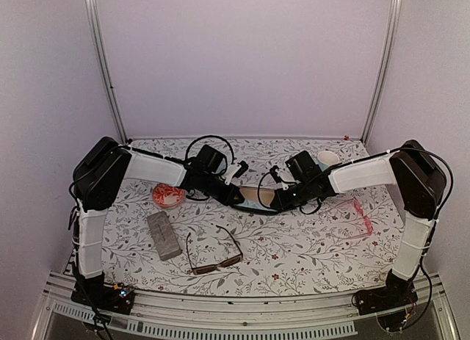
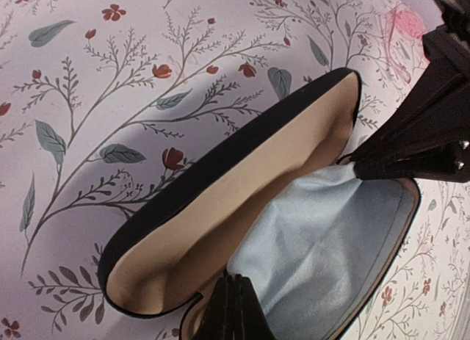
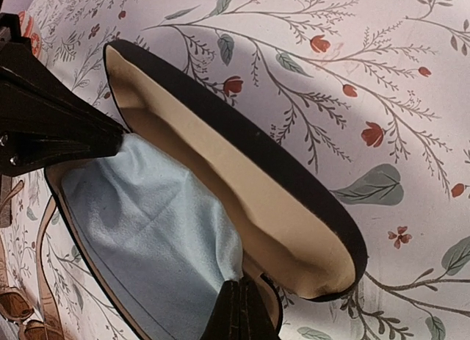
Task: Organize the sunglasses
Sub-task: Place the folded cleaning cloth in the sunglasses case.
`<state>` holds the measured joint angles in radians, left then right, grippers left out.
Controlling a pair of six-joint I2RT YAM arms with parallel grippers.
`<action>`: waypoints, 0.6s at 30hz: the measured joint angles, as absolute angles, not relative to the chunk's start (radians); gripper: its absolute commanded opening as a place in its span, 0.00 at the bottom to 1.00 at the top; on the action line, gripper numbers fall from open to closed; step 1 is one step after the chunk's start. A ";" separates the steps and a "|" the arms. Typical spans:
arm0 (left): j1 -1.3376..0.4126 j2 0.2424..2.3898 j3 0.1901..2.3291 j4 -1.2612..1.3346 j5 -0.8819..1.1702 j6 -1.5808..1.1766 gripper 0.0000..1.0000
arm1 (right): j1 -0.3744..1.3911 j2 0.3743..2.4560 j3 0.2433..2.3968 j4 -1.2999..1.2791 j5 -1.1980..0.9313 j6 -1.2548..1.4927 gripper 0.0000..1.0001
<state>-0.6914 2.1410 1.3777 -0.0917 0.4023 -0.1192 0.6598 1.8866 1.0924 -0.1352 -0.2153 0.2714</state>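
Sunglasses lie in two spots on the flowered table (image 1: 294,255), one pair on each side of the middle.

Toward the left edge sits a round red-rimmed object (image 1: 167,197), too blurred to identify. Just nearer the front is a grey rectangular case (image 1: 163,236), lying flat and slightly askew.

Right of it, near the front edge and a little left of centre, is the brown pair (image 1: 215,265). It has a thin dark frame and brownish lenses. Its slim arms are unfolded and point toward the back edge.

At the middle of the table the left gripper (image 2: 229,285) is clenched, its tips set on one end of an open black oval case (image 2: 220,160). The case has a beige lining, and a pale blue cloth (image 2: 323,237) lies in its lower half. The right gripper (image 3: 236,290) is clenched too, with its tips at the opposite end of the case. Whether either one pinches the rim or the cloth I cannot tell. No glasses are in the case.

Near the right edge lies the pink pair (image 1: 360,216). Its frame is translucent pink-red and its arms are spread. It rests flat on the table, well apart from the case.

By the back right corner stands a small white rounded object (image 1: 328,159).
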 measured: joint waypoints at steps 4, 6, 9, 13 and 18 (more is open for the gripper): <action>-0.691 2.141 1.378 -0.092 0.402 -0.119 0.04 | 0.660 1.887 1.092 -0.136 -0.220 0.270 0.07; -0.691 2.141 1.378 -0.092 0.402 -0.117 0.09 | 0.660 1.887 1.092 -0.136 -0.221 0.269 0.13; -0.691 2.141 1.378 -0.094 0.398 -0.117 0.15 | 0.660 1.887 1.092 -0.136 -0.222 0.268 0.18; -0.691 2.141 1.378 -0.096 0.388 -0.113 0.23 | 0.660 1.887 1.092 -0.139 -0.221 0.269 0.24; -0.691 2.139 1.378 -0.100 0.375 -0.111 0.29 | 0.660 1.886 1.095 -0.155 -0.218 0.268 0.27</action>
